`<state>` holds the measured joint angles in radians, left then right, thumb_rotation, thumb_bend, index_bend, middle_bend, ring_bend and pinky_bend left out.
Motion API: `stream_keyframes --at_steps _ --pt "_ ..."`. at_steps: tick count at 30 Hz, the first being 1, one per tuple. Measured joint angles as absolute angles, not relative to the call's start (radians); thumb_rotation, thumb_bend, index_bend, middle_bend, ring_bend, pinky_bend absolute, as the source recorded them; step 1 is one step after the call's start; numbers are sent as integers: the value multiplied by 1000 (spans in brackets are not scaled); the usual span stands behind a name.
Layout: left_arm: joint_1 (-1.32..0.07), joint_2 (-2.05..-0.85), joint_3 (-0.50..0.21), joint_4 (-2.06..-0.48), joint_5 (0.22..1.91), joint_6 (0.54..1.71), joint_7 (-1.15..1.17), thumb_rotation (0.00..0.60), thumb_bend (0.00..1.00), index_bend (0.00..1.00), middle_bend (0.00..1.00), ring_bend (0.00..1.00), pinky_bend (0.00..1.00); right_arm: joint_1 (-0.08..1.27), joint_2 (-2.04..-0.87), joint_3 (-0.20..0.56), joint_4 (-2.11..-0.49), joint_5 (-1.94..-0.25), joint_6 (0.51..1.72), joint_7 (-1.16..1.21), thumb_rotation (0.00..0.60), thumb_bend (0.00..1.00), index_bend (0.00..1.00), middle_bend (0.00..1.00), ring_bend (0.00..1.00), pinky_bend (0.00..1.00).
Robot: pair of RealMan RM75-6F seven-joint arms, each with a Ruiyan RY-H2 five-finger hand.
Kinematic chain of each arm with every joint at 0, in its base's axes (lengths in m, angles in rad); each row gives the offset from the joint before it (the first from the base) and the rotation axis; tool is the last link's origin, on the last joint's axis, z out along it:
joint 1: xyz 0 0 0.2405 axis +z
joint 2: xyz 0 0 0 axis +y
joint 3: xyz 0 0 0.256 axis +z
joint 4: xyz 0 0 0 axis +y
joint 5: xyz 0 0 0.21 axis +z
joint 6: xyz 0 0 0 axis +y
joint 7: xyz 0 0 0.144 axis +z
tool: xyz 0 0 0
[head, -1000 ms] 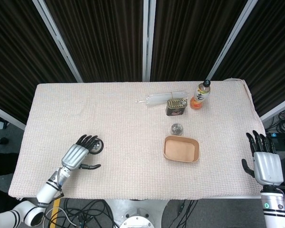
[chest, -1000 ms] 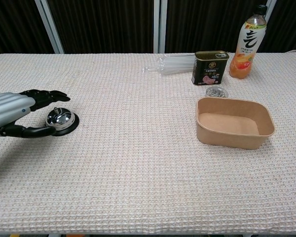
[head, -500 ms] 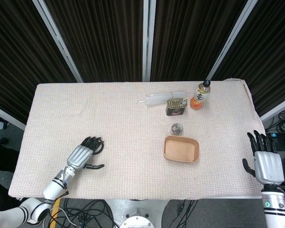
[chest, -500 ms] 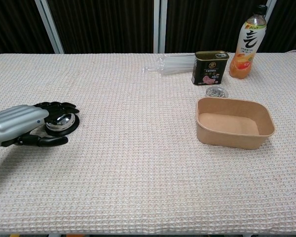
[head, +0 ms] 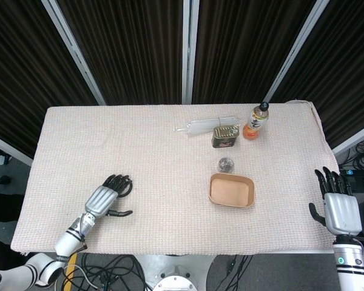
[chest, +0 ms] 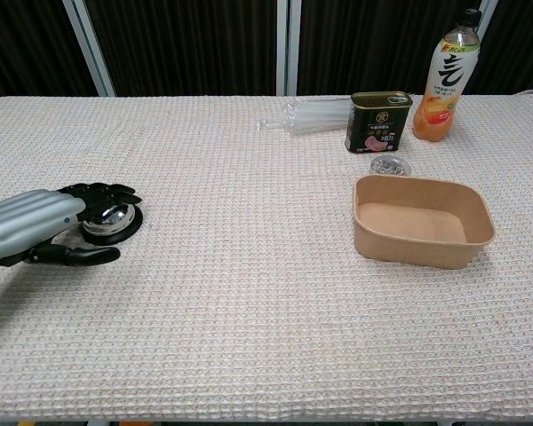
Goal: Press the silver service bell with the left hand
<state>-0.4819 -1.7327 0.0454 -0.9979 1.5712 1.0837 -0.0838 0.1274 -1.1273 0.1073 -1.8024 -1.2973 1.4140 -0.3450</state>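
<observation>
The silver service bell (chest: 111,218) on its black base sits at the table's near left; in the head view only its dark rim (head: 128,188) peeks past the fingers. My left hand (chest: 37,225) (head: 107,196) lies palm down over the bell, its fingers spread across the dome and pressing on it, the thumb stretched out alongside on the cloth. My right hand (head: 338,203) hangs off the table's right edge with its fingers apart and holds nothing; the chest view does not show it.
A brown paper tray (chest: 423,220) (head: 232,190) stands right of centre. Behind it are a small metal scrubber (chest: 390,166), a dark tin can (chest: 377,122), an orange drink bottle (chest: 445,77) and a clear plastic bag (chest: 306,115). A woven cloth (chest: 249,266) covers the table.
My left hand dropped from hovering beside and above the bell onto its dome, then stayed there over the last half second. The right hand held still.
</observation>
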Motion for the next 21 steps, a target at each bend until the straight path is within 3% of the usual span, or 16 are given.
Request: stream_keyframes --at_steps 8,21 --pt "-491 -1723 18 -1013 1579 1141 -92 0 28 0 0 0 0 127 -1127 102 -1806 -1303 1416 -344 600 280 0 0 0 0" --pt "-479 -1729 47 -1013 1555 1091 -71 0 22 0 0 0 0 133 -1120 102 -1811 -1289 1402 -341 600 280 0 0 0 0"
